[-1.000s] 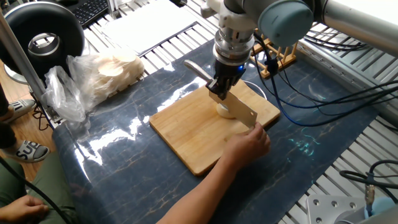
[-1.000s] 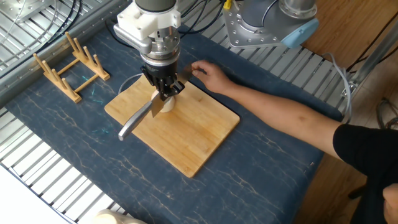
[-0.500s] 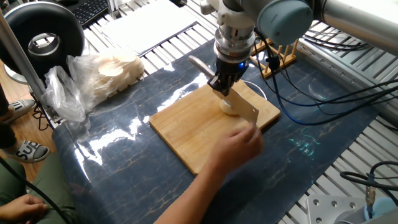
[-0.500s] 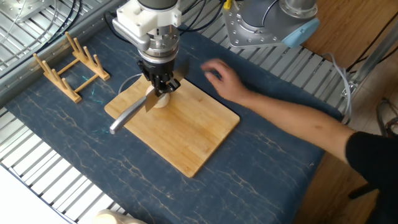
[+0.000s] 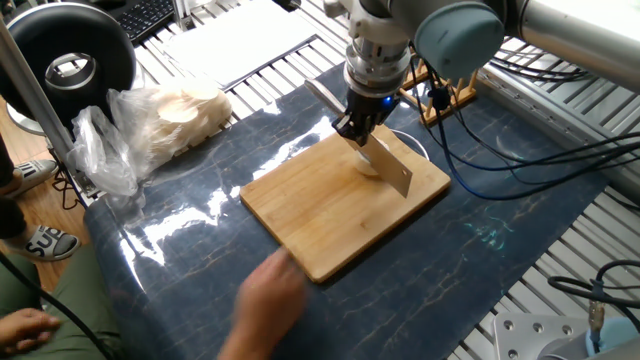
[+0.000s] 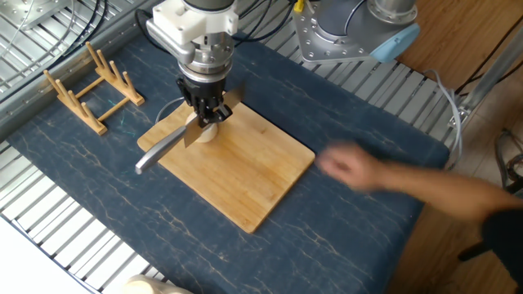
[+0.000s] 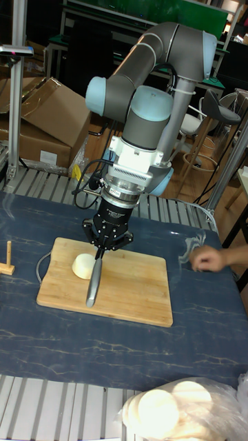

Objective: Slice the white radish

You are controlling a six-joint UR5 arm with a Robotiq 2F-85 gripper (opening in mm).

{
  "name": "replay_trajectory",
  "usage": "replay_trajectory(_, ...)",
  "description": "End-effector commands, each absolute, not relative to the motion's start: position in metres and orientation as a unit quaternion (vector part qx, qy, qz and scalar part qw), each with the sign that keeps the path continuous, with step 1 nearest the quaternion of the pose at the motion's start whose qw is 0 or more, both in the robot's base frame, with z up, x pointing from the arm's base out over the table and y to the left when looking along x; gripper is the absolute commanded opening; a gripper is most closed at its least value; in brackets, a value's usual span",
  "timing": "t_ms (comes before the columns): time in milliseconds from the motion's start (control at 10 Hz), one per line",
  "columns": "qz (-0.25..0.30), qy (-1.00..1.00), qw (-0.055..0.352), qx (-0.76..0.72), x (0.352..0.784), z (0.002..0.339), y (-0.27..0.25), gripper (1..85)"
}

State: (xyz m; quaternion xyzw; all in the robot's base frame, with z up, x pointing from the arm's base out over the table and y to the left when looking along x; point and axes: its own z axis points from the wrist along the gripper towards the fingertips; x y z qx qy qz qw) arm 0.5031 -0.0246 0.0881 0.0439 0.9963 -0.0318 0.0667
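Blurred hand (image 6: 359,170) beside cutting board (image 6: 245,175)

Arm bent over, wrist pointing straight down, end effector (image 7: 100,252) clamped shut, fingers (image 6: 214,112) vertical

Your radish (image 7: 82,265): one cream-white, smooth, rounded chunk, uncut, resting on the board near its 9 o'clock edge in the tall view, touching the knife blade.
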Motion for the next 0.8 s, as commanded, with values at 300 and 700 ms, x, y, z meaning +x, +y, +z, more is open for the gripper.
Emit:
replay_trajectory(300,-0.032,0.995,0.077,0.057,0.5088,0.0793,-0.0266,1.0)
replay_trajectory(700,-0.036,0.994,0.087,0.055,0.5142,0.0765,-0.0287,1.0)
